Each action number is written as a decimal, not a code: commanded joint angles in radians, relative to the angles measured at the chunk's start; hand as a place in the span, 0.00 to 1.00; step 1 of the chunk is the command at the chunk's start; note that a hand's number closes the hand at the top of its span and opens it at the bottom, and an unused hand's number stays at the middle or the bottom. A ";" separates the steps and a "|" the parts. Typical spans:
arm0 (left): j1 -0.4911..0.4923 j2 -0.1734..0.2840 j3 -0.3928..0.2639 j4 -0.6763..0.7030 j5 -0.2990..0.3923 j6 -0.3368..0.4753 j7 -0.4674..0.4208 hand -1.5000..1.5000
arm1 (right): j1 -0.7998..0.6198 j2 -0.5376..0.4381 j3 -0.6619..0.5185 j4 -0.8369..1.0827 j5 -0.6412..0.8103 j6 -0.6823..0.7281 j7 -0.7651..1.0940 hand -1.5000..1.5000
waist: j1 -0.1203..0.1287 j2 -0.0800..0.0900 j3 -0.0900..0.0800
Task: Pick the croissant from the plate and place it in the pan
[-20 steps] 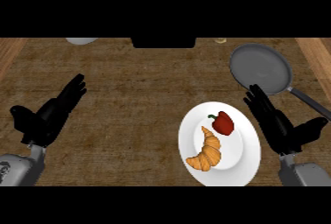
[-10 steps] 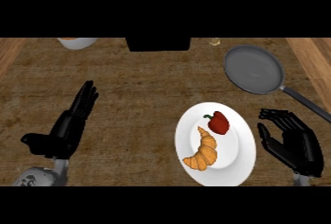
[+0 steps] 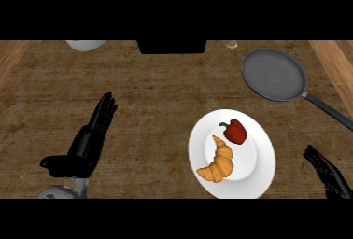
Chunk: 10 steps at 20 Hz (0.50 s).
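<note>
A golden croissant (image 3: 218,163) lies on the lower left part of a white plate (image 3: 262,163), just below a red pepper (image 3: 236,131). The grey pan (image 3: 273,73) rests at the upper right, its dark handle (image 3: 329,111) running down to the right. My right hand (image 3: 327,174) shows at the lower right corner, to the right of the plate and apart from it, fingers straight. Left of the plate, my left hand (image 3: 86,144) is open with fingers pointing up, holding nothing.
A white bowl (image 3: 85,45) peeks in at the top left. A black block (image 3: 172,46) sits at the top centre, a small pale object (image 3: 231,45) beside it. Lighter wooden strips (image 3: 338,60) border the counter at both sides.
My right hand has drawn down and to the right, away from the pan handle toward the lower corner. My left hand has shifted right and turned edge-on.
</note>
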State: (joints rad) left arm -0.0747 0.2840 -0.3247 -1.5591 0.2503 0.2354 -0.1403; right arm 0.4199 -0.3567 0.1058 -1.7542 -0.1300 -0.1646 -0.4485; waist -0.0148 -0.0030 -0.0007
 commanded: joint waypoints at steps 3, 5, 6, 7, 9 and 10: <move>0.002 -0.023 0.003 0.062 -0.006 -0.051 -0.048 0.50 | -0.078 -0.097 0.035 -0.102 0.144 -0.022 0.247 0.00 | 0.017 0.005 -0.001; 0.018 -0.006 0.008 -0.016 -0.004 -0.040 0.001 0.50 | -0.116 -0.104 0.089 -0.116 0.207 -0.025 0.347 0.00 | 0.026 0.003 -0.001; 0.020 -0.020 -0.009 -0.001 -0.028 -0.026 -0.016 0.50 | -0.143 -0.156 0.066 -0.079 0.195 0.030 0.372 0.00 | 0.028 0.004 -0.001; 0.033 -0.026 -0.015 0.001 -0.031 -0.025 -0.015 0.50 | -0.095 -0.174 0.088 -0.149 0.217 0.038 0.417 0.00 | 0.020 0.003 -0.001; -0.008 -0.037 -0.010 0.008 -0.037 -0.019 -0.009 0.50 | -0.213 -0.163 0.169 -0.111 0.295 0.043 0.543 0.00 | 0.036 0.006 -0.001; -0.001 -0.039 -0.004 0.018 -0.032 -0.028 -0.028 0.50 | -0.263 -0.170 0.175 -0.091 0.316 0.055 0.597 0.00 | 0.038 0.007 -0.001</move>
State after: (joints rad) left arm -0.0721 0.2573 -0.3260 -1.5435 0.2230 0.2122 -0.1608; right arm 0.2611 -0.4974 0.2083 -1.8537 0.0887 -0.1341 -0.0279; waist 0.0111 0.0016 -0.0017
